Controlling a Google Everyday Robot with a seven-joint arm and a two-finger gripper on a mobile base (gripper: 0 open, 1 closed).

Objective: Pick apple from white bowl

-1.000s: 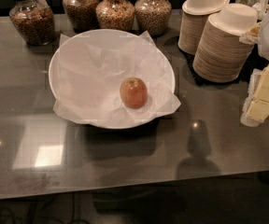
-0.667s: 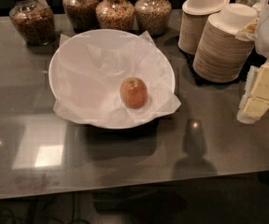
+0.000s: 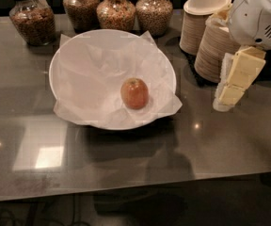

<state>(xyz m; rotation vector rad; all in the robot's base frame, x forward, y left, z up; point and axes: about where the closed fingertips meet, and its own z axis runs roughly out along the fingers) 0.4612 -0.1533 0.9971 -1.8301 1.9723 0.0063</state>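
Resting in wide paper-lined white bowl (image 3: 53, 69): round reddish-orange apple (image 3: 134, 93) | cream tool (image 3: 229, 94) at frame's right, well apart | openness: fully open

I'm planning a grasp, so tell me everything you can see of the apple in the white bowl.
The apple is small and round, reddish-orange with yellowish patches and a dimple on top, and looks whole. It sits upright on the crinkled white paper lining the white bowl, toward the picture's right of the bowl's middle, touching nothing else. The gripper hangs apart from it, beyond the bowl's right rim.
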